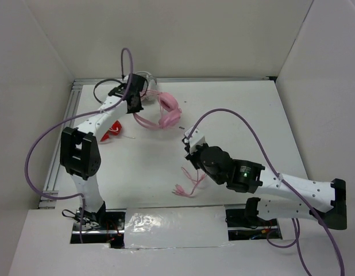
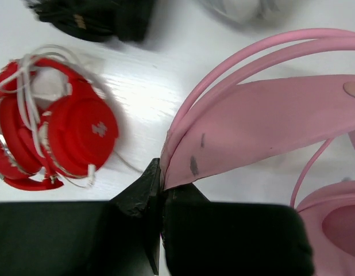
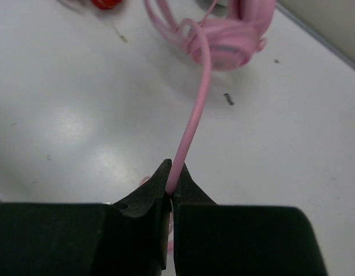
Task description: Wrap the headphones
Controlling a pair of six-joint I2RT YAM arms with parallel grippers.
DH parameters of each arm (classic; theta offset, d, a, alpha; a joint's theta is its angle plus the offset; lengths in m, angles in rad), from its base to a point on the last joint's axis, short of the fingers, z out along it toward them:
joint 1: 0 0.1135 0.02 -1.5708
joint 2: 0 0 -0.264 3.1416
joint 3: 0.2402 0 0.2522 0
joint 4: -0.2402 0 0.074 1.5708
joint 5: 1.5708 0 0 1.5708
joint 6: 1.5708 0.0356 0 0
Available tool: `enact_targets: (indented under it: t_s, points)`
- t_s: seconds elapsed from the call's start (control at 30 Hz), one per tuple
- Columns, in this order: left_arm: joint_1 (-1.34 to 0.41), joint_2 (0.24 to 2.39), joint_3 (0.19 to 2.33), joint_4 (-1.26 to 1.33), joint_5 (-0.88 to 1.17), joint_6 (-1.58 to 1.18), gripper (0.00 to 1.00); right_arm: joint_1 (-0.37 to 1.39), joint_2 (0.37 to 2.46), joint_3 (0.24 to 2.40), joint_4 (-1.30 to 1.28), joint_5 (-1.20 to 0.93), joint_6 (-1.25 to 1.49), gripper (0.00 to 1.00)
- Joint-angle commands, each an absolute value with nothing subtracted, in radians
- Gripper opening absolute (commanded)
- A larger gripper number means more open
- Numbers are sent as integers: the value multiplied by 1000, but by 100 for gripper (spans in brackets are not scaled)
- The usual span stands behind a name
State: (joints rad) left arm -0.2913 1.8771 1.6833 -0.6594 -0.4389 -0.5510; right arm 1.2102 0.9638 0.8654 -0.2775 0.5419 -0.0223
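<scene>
Pink headphones point(image 1: 166, 112) lie upper left of centre in the overhead frame. Left claw point(image 2: 161, 185) clamps the headband point(image 2: 263, 126) edge. Right claw point(image 3: 172, 187), nearer frame centre, pinches the thin cable point(image 3: 196, 109), which runs up to an earcup point(image 3: 224, 49).

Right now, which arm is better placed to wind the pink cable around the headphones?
Probably right: the right pincer is shut on the cable, while the left pincer clamps the headband.

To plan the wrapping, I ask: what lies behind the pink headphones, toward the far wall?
There lie thin black headphones and a pale grey pair. The left arm covers part of each, so the rest is unseen.
</scene>
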Motion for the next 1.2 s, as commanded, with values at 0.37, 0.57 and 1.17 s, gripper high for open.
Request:
enact_targets:
  t_s: [0.37, 0.57, 1.17]
  points:
    - [-528, 1766, 1511, -287, -416, -216, 0, 833, 1006, 1095, -204, 483, -360, 0]
    - [-617, 1559, 1274, -127, -247, -129, 0, 594, 1069, 1109, -180, 312, -413, 0]
    - [-707, 1272, 1129, -72, 52, -67, 0, 308, 1267, 1131, -98, -127, -307, 2]
